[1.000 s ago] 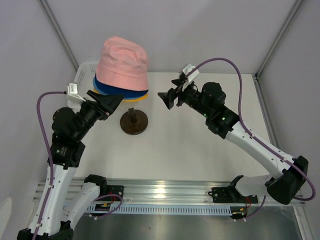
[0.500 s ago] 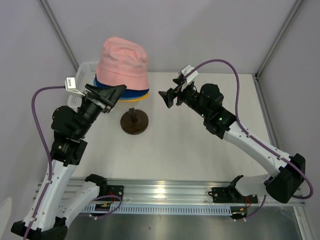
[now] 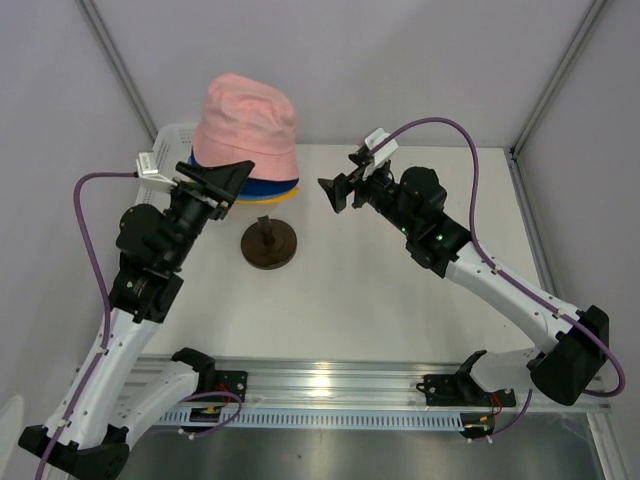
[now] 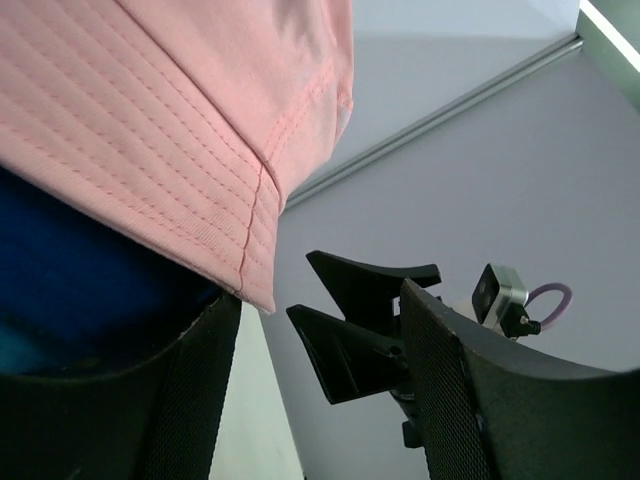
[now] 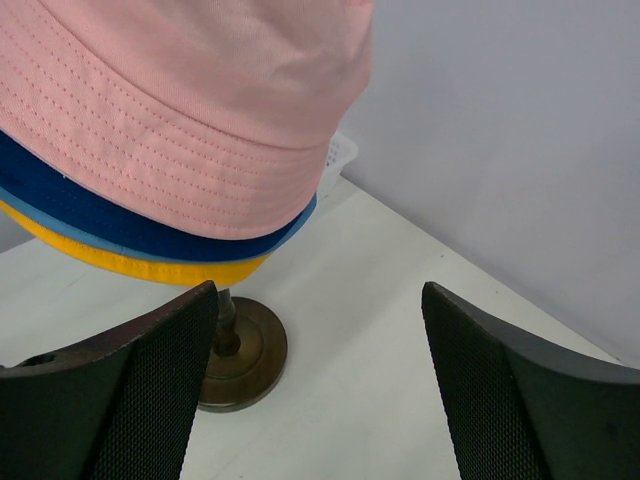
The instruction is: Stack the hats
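The left arm (image 3: pixel 140 290) has swung up and in. A second ago its wrist was already near brim height, off to the dark brown base's left. Now it sits a little higher, up at brim height above the base's left side. The right arm (image 3: pixel 480 275) has barely shifted and holds its place to the upper right of the base. All four hats rest in one pile on the stand that rises from the base, and the pile has not moved. The pink hat (image 3: pixel 245 125) is on top, with the navy hat (image 5: pixel 120 215), the light blue hat (image 5: pixel 45 218) and the yellow hat (image 5: pixel 150 268) showing only as brims beneath it. The left gripper (image 3: pixel 240 178) is closing, with its jaws still apart. In the left wrist view the pink brim's edge hangs just over that gap, and nothing is pinched. The right gripper (image 3: pixel 330 195) is spread wide and empty, well clear of the brims to the right of the base. The stacking therefore looks finished. The left arm's rise toward the brim reads more like a last tidy or check than a fresh pick, though which of the two cannot be told from here.
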Robot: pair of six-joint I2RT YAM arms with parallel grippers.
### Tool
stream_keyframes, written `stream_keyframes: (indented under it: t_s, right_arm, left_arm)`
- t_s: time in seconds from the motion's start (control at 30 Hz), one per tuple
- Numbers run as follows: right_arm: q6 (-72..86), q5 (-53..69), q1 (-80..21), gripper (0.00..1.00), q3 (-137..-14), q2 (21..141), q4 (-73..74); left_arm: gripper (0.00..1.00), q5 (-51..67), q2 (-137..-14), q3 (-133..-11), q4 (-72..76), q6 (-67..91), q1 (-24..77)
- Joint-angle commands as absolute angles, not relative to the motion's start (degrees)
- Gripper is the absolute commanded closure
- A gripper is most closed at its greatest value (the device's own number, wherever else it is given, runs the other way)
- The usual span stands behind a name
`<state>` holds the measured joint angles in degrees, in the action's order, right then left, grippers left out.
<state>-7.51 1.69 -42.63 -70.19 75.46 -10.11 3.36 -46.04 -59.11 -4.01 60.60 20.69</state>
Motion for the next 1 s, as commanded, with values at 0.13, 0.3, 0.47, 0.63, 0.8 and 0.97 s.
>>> stream_keyframes:
  t_s: [0.13,0.3,0.47,0.63,0.8,0.97]
  right_arm:
    - [-7.82,0.53,-42.80,0.14,-70.93,75.85,-14.33]
    - [-8.17,0.09,-42.71,0.13,-71.02,75.76,-14.76]
    - [-7.74,0.09,-42.71,0.13,-70.84,75.76,-15.38]
    - [-5.54,0.53,-42.71,0.12,-70.58,76.20,-16.43]
    - [1.65,1.05,-42.71,0.09,-71.19,77.52,-18.81]
    - [8.34,3.16,-42.71,0.09,-73.30,79.36,-19.69]
  left_arm:
    - [0.42,-9.13,-44.56,-57.74,2.46,62.49,22.76]
    - [0.65,-10.37,-46.05,-58.01,2.46,63.89,23.03]
    - [0.99,-11.60,-46.32,-57.39,1.24,64.77,23.12]
    - [0.99,-12.65,-43.51,-54.93,0.62,65.13,24.25]
    - [0.99,-14.85,-39.29,-52.30,-4.39,64.86,25.84]
    - [0.99,-16.17,-36.48,-48.96,-8.08,66.18,26.10]
